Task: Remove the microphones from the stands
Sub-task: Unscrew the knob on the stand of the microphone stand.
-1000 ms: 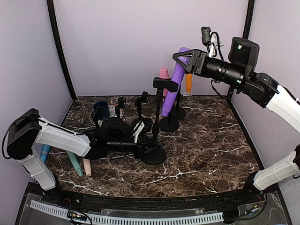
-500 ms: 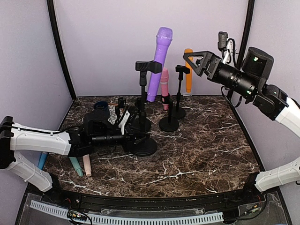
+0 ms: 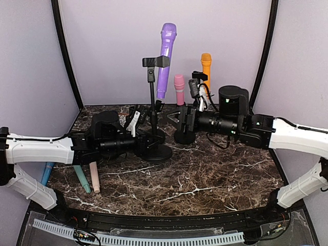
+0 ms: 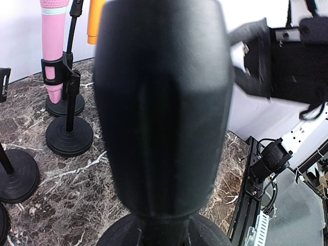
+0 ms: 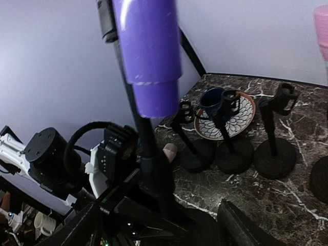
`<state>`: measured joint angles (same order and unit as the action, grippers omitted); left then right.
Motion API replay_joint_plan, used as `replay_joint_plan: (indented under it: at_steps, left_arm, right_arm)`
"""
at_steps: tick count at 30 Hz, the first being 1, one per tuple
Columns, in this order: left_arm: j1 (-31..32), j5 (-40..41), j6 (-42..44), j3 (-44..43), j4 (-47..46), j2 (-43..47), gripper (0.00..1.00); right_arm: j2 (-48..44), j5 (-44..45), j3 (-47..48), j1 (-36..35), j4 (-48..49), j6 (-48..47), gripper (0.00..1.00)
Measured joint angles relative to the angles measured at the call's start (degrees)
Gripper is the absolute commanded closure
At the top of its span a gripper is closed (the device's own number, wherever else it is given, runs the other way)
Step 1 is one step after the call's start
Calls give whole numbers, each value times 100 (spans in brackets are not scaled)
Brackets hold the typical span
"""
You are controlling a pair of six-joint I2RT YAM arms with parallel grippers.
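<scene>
Enclosure: lavender walls (image 3: 113,46) on three sides, black corner posts (image 3: 65,56). Bench (image 3: 220,169) is dark brown marble with white veins. Left hand (image 3: 142,145) reaches in from the left, pressed together low on the stand (image 3: 152,97), mid-bench. Right hand (image 3: 180,119) sits just right of that stand, fingers spread, pinching nothing. Purple microphone (image 3: 165,56) is upright in the clip at the stand's top. Pink microphone (image 3: 179,87) and orange microphone (image 3: 206,64) are on stands at the far wall. Patterned plate (image 5: 241,120) with blue cup (image 5: 210,100) is far left. Loose teal microphone (image 3: 82,179) lies near left.
</scene>
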<state>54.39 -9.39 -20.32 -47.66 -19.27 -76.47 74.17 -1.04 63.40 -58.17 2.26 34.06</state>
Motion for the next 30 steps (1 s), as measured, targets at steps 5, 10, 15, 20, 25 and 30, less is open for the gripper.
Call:
replay_joint_plan:
  at_steps: [5, 10, 15, 20, 25, 30]
  left_arm:
    - [0, 7, -85, 0, 26, 7, 100]
    - [0, 28, -122, 2, 55, 70, 100]
    - [0, 31, -136, 2, 63, 85, 100]
    - [0, 28, -138, 2, 87, 85, 100]
    - [0, 31, -140, 2, 122, 85, 100]
    - [-22, 52, -186, 2, 203, 85, 100]
  right_arm:
    - [378, -173, 7, -271, 435, 131, 38]
    - [695, -7, 186, -306, 599, 177, 48]
    - [857, 234, 313, -345, 586, 76, 53]
    - [979, 284, 503, -396, 590, 28, 55]
    - [1123, 310, 575, -450, 595, 31, 57]
    - [1250, 400, 625, -457, 588, 33, 61]
